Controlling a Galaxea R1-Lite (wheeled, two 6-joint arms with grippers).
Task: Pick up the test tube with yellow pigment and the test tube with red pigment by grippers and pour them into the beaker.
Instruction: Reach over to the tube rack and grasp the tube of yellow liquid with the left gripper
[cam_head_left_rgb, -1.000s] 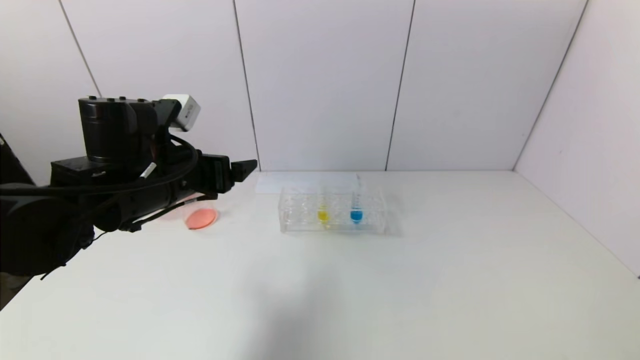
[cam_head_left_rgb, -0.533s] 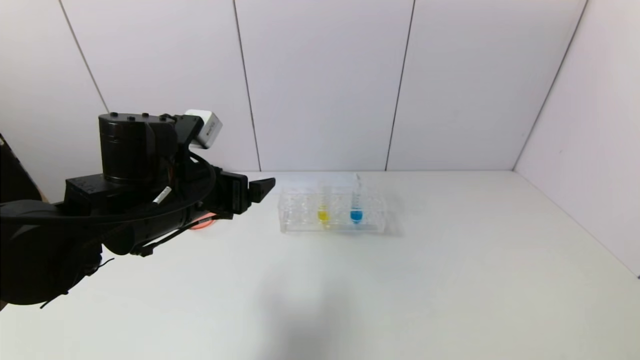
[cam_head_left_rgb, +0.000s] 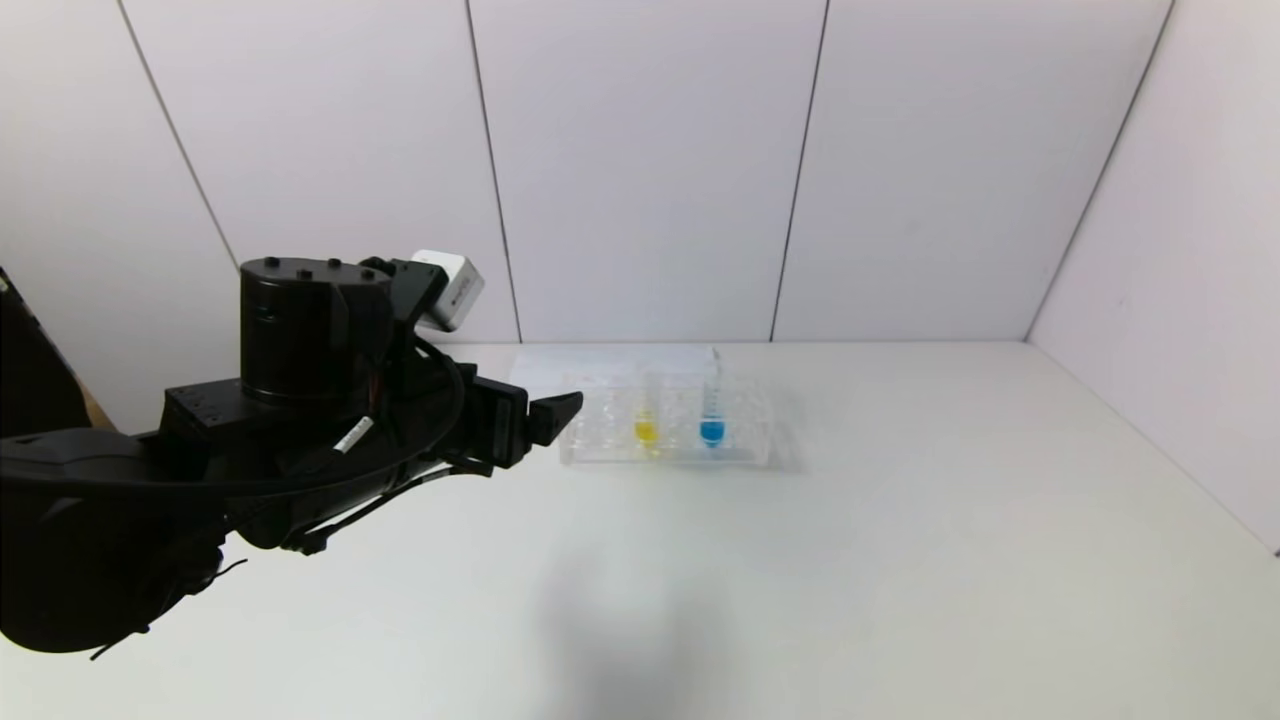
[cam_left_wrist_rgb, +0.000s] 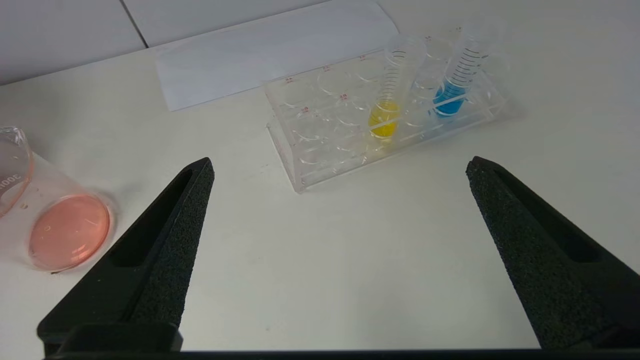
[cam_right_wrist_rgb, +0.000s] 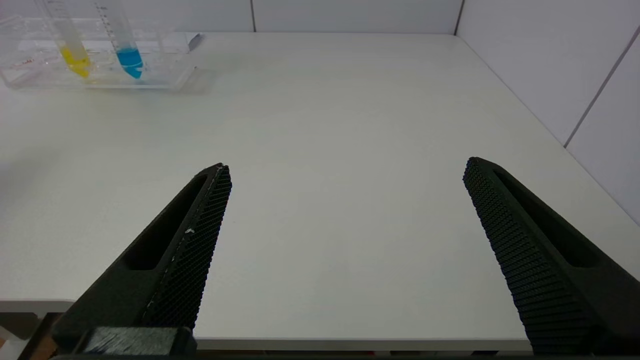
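Note:
The test tube with yellow pigment (cam_head_left_rgb: 646, 422) stands in a clear rack (cam_head_left_rgb: 600, 445) at the table's middle back; it also shows in the left wrist view (cam_left_wrist_rgb: 387, 102) and the right wrist view (cam_right_wrist_rgb: 74, 52). No test tube with red pigment is in view. The beaker (cam_left_wrist_rgb: 20, 175) holds pink-red liquid and stands left of the rack; in the head view my left arm hides it. My left gripper (cam_head_left_rgb: 560, 408) is open and empty, hovering just left of the rack, its jaws wide apart in the left wrist view (cam_left_wrist_rgb: 340, 161). My right gripper (cam_right_wrist_rgb: 346, 164) is open and empty over the table's near edge.
A tube with blue liquid (cam_head_left_rgb: 712, 425) stands in the rack right of the yellow one (cam_left_wrist_rgb: 452, 82). A white sheet of paper (cam_left_wrist_rgb: 270, 50) lies behind the rack. Walls close the table at the back and right.
My left arm has moved right and lower toward the rack, and now covers the beaker in the head view. The tubes and rack have not moved.

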